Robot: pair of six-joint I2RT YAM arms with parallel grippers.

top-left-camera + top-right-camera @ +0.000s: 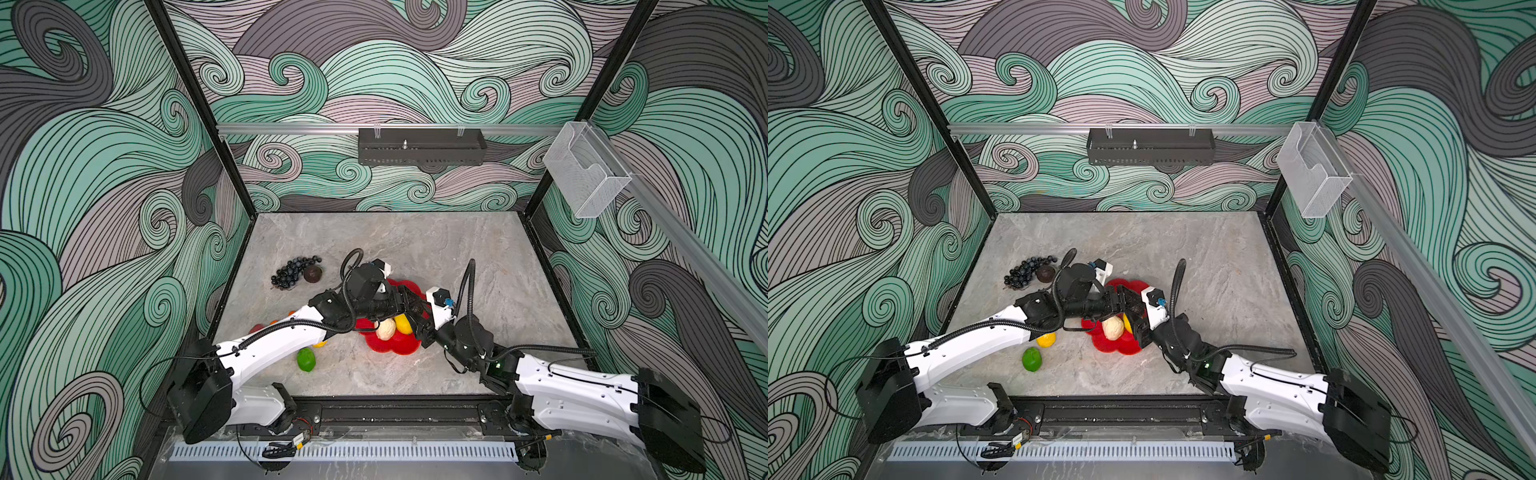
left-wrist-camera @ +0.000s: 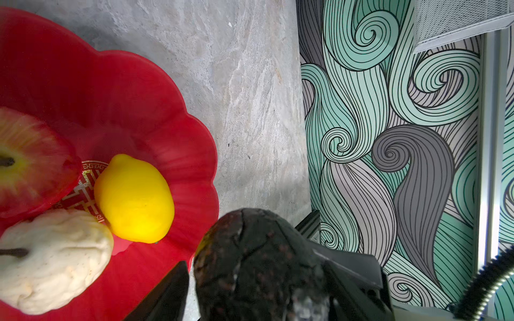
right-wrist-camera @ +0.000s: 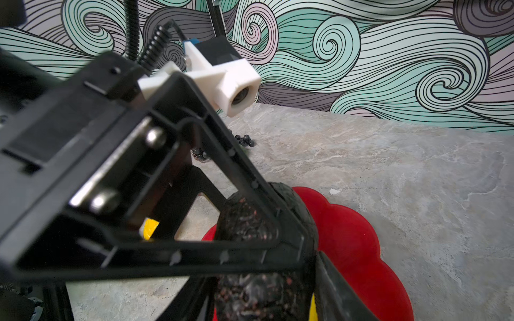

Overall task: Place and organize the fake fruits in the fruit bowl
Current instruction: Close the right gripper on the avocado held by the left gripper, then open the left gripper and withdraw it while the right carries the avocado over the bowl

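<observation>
Handoff above the fruit bowl [image 2: 167, 111], middle of the surface [image 1: 415, 249]: avocado [image 2: 256, 278] sits between the jaws of left tool [image 2: 250, 259] and right tool [image 3: 264, 291] at once; both partly spread around it; can't tell which one bears it; likely a regrip to reach the free spot beside lemon [image 2: 133, 200], pear [image 2: 52, 255], apple [image 2: 33, 161]; lime [image 1: 306, 360], grapes [image 1: 293, 272] lie toward the left edge.

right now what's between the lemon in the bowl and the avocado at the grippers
Only a bare red stretch of the fruit bowl, wall and scalloped rim, separates lemon from avocado; the left wrist view shows it.
</observation>
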